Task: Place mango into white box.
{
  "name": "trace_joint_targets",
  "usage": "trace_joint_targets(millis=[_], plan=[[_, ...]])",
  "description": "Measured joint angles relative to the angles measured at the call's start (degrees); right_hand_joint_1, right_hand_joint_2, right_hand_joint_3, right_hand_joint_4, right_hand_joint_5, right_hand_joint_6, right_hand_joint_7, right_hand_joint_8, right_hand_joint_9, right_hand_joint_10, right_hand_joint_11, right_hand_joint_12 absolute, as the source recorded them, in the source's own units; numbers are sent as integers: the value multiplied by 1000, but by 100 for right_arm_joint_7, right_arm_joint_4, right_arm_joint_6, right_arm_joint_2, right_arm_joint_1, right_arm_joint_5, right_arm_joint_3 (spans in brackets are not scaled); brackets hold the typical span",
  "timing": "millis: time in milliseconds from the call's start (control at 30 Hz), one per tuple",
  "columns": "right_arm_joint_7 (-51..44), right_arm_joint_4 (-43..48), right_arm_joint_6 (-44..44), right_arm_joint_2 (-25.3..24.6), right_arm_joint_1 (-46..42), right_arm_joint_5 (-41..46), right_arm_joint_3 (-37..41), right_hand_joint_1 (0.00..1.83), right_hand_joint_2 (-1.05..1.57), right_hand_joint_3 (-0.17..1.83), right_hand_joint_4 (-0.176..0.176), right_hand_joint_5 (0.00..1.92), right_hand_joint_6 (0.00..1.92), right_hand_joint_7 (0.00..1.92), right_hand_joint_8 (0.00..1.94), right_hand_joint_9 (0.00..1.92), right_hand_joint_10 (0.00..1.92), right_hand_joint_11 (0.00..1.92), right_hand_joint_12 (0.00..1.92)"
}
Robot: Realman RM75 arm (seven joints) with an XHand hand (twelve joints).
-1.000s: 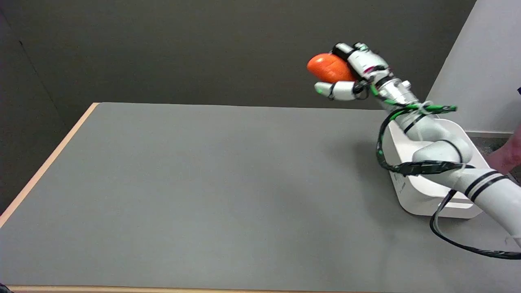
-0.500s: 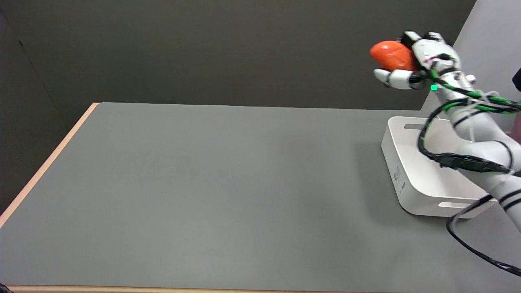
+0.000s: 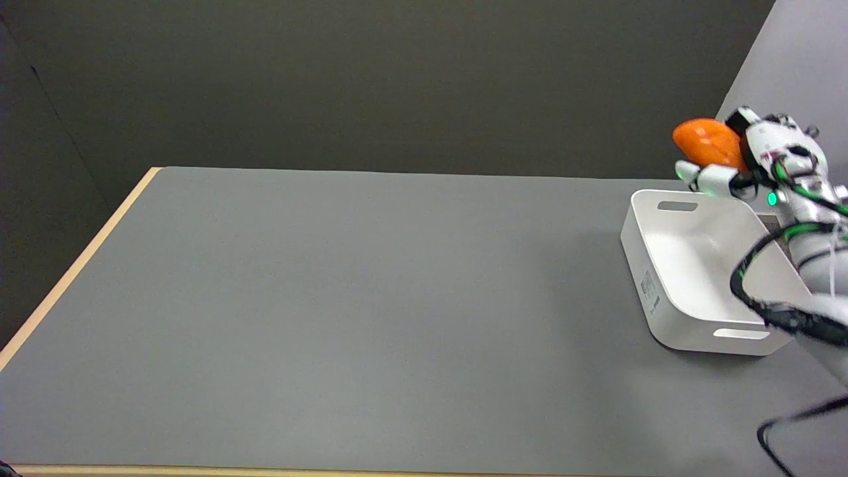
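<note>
The robot hand [image 3: 755, 159] holds the mango [image 3: 707, 141] above the white box [image 3: 669, 291].

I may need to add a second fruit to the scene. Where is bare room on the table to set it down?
The grey table is bare from its tan left edge across to the white box, near side to far side. It is crowded only at the right: the box, the right hand holding the mango above the box's far end, and the arm's cables.
</note>
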Motion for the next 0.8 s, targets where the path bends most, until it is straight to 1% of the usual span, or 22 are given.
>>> trace_joint_targets(millis=[267, 467, 633, 800], plan=[[-90, -789, 439, -955, -961, 214, 442, 1163, 1050, 549, -176, 627, 1607, 680, 1653, 970, 1921, 332, 1921], [-140, -1172, 627, -1455, -1419, 333, 584, 1165, 1043, 556, -176, 634, 1602, 686, 1647, 973, 1921, 344, 1921], [-171, -1285, 625, -1639, -1579, 388, 643, 1166, 1041, 559, -176, 635, 1601, 688, 1647, 976, 1921, 319, 1921], [-197, -1279, 531, -1661, -1597, 421, 631, 1164, 1044, 560, -176, 631, 1608, 683, 1654, 977, 1921, 298, 1921]])
